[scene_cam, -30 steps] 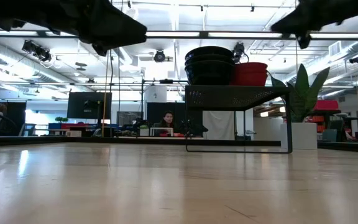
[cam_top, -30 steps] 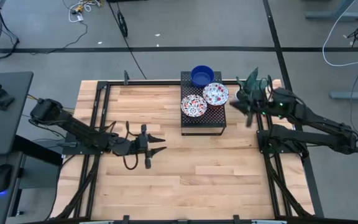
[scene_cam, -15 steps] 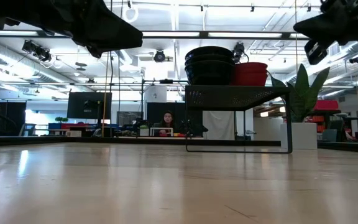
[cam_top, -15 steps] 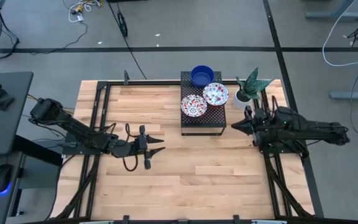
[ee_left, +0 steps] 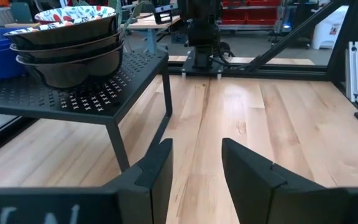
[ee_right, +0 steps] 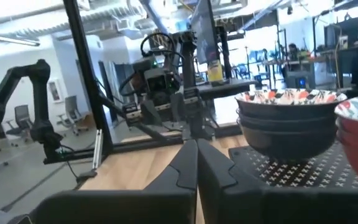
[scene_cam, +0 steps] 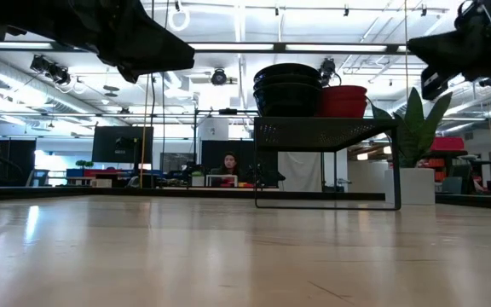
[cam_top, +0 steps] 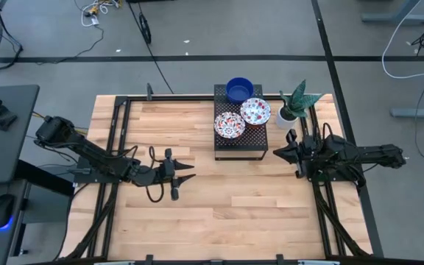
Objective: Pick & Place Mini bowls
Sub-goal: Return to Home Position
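The mini bowls sit in stacks on a black perforated rack (cam_top: 240, 140) at the table's far middle. A cobalt blue stack (cam_top: 239, 90) stands at the far side. Two floral-topped stacks (cam_top: 255, 111) (cam_top: 229, 124) stand in front of it. My left gripper (cam_top: 190, 171) is open and empty, left of the rack, its fingers (ee_left: 160, 163) pointing right, past the rack's front. My right gripper (cam_top: 274, 152) is shut and empty, just right of the rack's near right corner. The right wrist view shows a floral-topped stack (ee_right: 288, 121) close ahead.
A white plant pot with a green plant (cam_top: 293, 109) stands right of the rack, at the far right. Black frame rails run along the table's left and right sides (cam_top: 311, 184). Bare wooden table lies in front of the rack (cam_top: 234, 206).
My right gripper has gone from beside the plant toward the table's near edge, to the rack's near right corner. In the last half second it has barely moved.
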Controlling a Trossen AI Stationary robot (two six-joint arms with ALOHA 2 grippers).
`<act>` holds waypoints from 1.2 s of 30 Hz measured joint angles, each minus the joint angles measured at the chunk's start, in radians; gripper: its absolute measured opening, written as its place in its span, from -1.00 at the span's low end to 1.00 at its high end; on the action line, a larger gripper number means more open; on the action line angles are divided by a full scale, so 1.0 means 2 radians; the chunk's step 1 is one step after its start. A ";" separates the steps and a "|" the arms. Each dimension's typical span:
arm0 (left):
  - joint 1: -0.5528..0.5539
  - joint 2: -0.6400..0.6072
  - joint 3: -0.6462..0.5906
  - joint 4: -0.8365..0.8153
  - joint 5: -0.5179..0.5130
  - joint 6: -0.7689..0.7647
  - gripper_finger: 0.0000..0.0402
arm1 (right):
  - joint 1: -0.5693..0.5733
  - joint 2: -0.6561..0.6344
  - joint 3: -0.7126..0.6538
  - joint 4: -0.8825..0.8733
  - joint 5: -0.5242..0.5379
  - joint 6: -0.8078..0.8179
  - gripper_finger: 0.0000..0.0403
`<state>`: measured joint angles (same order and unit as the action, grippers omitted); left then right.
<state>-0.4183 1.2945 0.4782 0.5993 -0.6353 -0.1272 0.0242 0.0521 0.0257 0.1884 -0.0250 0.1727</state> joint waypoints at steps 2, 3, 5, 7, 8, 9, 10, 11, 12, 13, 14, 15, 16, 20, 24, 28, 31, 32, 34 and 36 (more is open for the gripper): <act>0.000 0.000 0.000 -0.003 0.000 0.000 -0.29 | 0.000 0.000 -0.006 -0.004 0.007 -0.003 -0.98; 0.000 0.000 0.000 -0.005 -0.002 -0.004 -0.29 | 0.000 0.000 -0.005 -0.007 0.015 -0.007 -0.97; 0.000 0.000 0.000 -0.007 -0.014 -0.012 -0.29 | 0.000 -0.001 -0.005 -0.013 0.040 -0.022 -0.97; 0.000 0.000 0.000 -0.007 -0.021 -0.011 -0.29 | 0.000 0.000 -0.005 -0.014 0.066 -0.033 -0.97; 0.000 0.000 0.000 -0.009 -0.021 -0.010 -0.29 | 0.000 0.000 -0.005 -0.016 0.074 -0.039 -0.97; 0.001 0.000 0.000 -0.014 -0.021 -0.010 -0.29 | -0.001 0.000 -0.005 -0.020 0.079 -0.042 -0.97; 0.001 -0.002 -0.001 -0.023 -0.021 -0.010 -0.29 | 0.000 0.000 -0.005 -0.027 0.085 -0.042 -0.97; 0.001 -0.007 -0.001 -0.033 -0.021 -0.010 -0.29 | 0.000 0.000 -0.005 -0.037 0.088 -0.042 -0.97; 0.001 -0.010 -0.001 -0.041 -0.022 -0.012 -0.29 | -0.001 0.000 -0.005 -0.045 0.088 -0.042 -0.97; 0.000 -0.013 -0.001 -0.049 -0.026 -0.013 -0.29 | 0.000 0.000 -0.005 -0.051 0.089 -0.040 -0.97; 0.000 -0.018 -0.002 -0.059 -0.034 -0.014 -0.29 | 0.000 0.000 -0.005 -0.055 0.089 -0.040 -0.98; 0.000 -0.023 -0.006 -0.060 -0.041 -0.015 -0.29 | 0.000 0.000 -0.005 -0.056 0.093 -0.040 -0.98; 0.000 -0.029 -0.010 -0.060 -0.047 -0.017 -0.29 | 0.000 0.000 -0.005 -0.055 0.101 -0.041 -0.99; 0.000 -0.056 -0.036 -0.060 -0.062 -0.029 -0.29 | 0.000 -0.006 -0.005 -0.052 0.133 -0.051 -0.99; -0.001 -0.084 -0.065 -0.058 -0.065 -0.054 -0.29 | -0.001 -0.016 -0.004 -0.064 0.139 -0.057 -0.99; -0.001 -0.107 -0.098 -0.054 -0.066 -0.075 -0.29 | -0.001 -0.016 -0.004 -0.073 0.124 -0.063 -0.99; -0.004 -0.126 -0.121 -0.045 -0.066 -0.080 -0.29 | -0.001 -0.015 -0.004 -0.074 0.106 -0.062 -0.99; -0.004 -0.131 -0.128 -0.044 -0.066 -0.083 -0.29 | -0.001 -0.014 -0.004 -0.074 0.098 -0.063 -0.98; -0.004 -0.149 -0.140 -0.044 -0.066 -0.086 -0.31 | -0.001 -0.011 -0.004 -0.077 0.079 -0.065 -0.97; -0.004 -0.169 -0.152 -0.044 -0.066 -0.085 -0.35 | -0.001 -0.009 -0.004 -0.081 0.063 -0.069 -0.97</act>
<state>-0.4259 0.9570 0.1749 0.5120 -0.7666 -0.2982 0.0231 0.0349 0.0170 0.0271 0.1010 0.0355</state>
